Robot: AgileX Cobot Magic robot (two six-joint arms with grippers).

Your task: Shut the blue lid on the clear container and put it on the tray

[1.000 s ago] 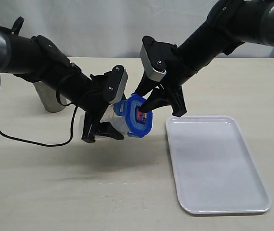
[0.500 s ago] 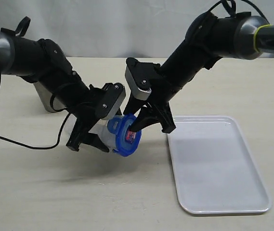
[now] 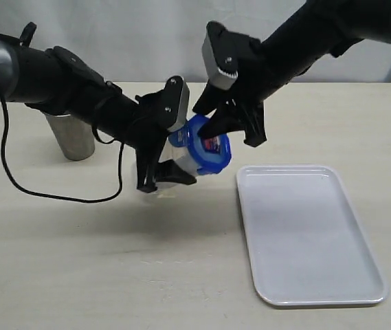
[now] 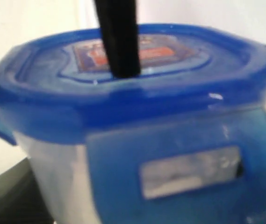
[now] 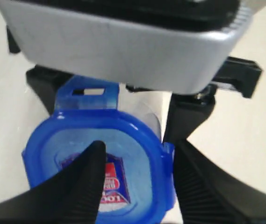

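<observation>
**A:** Where's the container [image 3: 181,165]?

**B:** Dead centre of the exterior frame, up off the table [image 3: 78,261] and tipped, mouth toward the upper right. The left gripper [image 3: 164,180] is clamped round its clear body.

**A:** And the lid [image 3: 207,143]?

**B:** Seated on that mouth, sticker [image 5: 114,186] facing out. In the left wrist view one flap [image 4: 189,172] hangs down the container's side. In the right wrist view another sticks out past the rim.

**A:** Right gripper [image 3: 231,136]?

**B:** It reaches in from the upper right, jaws spread, gripping nothing. One finger [image 5: 88,186] bears on the lid's top at the sticker, and the other sits just off the lid's edge.

**A:** The tray [image 3: 312,292]?

**B:** Lower right, flat on the table, near the container but apart from it. A steel cup [image 3: 71,137] stands at the left, behind the left arm.
</observation>
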